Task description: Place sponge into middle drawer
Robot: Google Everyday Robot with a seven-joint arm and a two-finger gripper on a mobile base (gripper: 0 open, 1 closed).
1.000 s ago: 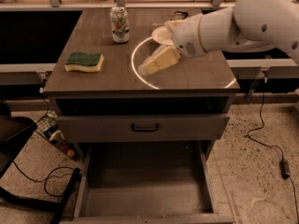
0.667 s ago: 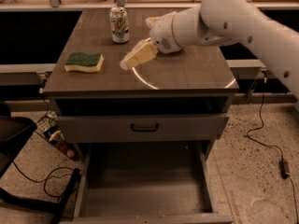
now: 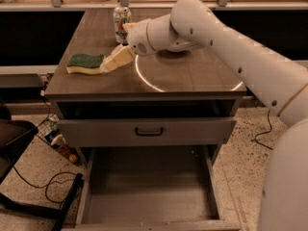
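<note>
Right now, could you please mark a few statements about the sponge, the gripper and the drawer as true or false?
1. The sponge lies on the tabletop with its green face up. True.
2. The gripper is down inside the open drawer. False: it is over the tabletop, right at one end of the sponge.
3. The middle drawer is pulled out and its floor is bare. True.
4. The drink can lies tipped over beside the sponge. False: it stands upright near the back of the tabletop, apart from the sponge.
</note>
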